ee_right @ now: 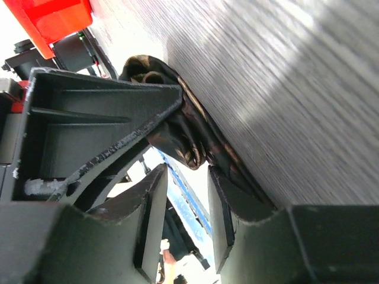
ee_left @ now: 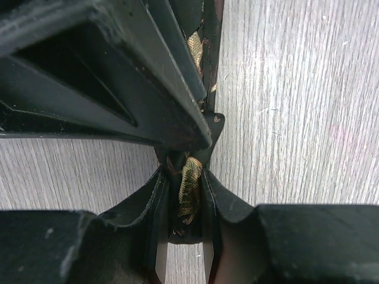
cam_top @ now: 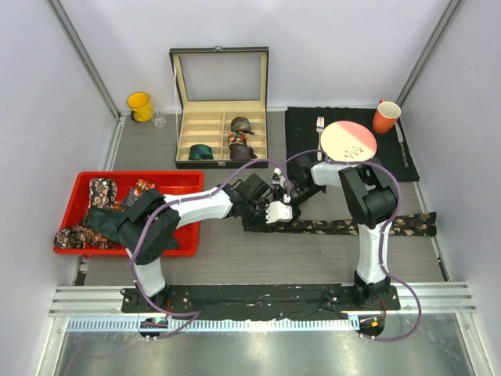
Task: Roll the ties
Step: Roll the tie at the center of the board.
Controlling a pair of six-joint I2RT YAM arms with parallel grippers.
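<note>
A dark floral tie (cam_top: 352, 227) lies stretched across the table from the middle to the right. Both grippers meet at its left end. My left gripper (cam_top: 272, 211) is shut on a bunched fold of the tie (ee_left: 189, 189), which is pinched between its pads (ee_left: 155, 207). My right gripper (cam_top: 283, 193) stands just behind it. In the right wrist view its jaws (ee_right: 188, 174) are open with nothing between them, and rolled tie fabric (ee_right: 183, 136) hangs just past the fingertips, beside the left gripper's finger.
A red tray (cam_top: 168, 182) at the left holds several loose ties (cam_top: 102, 192). An open compartment box (cam_top: 203, 125) at the back holds rolled ties (cam_top: 240, 124). A black mat (cam_top: 305, 125) carries a plate (cam_top: 348, 142) and an orange cup (cam_top: 386, 117). A yellow cup (cam_top: 139, 106) stands at the back left.
</note>
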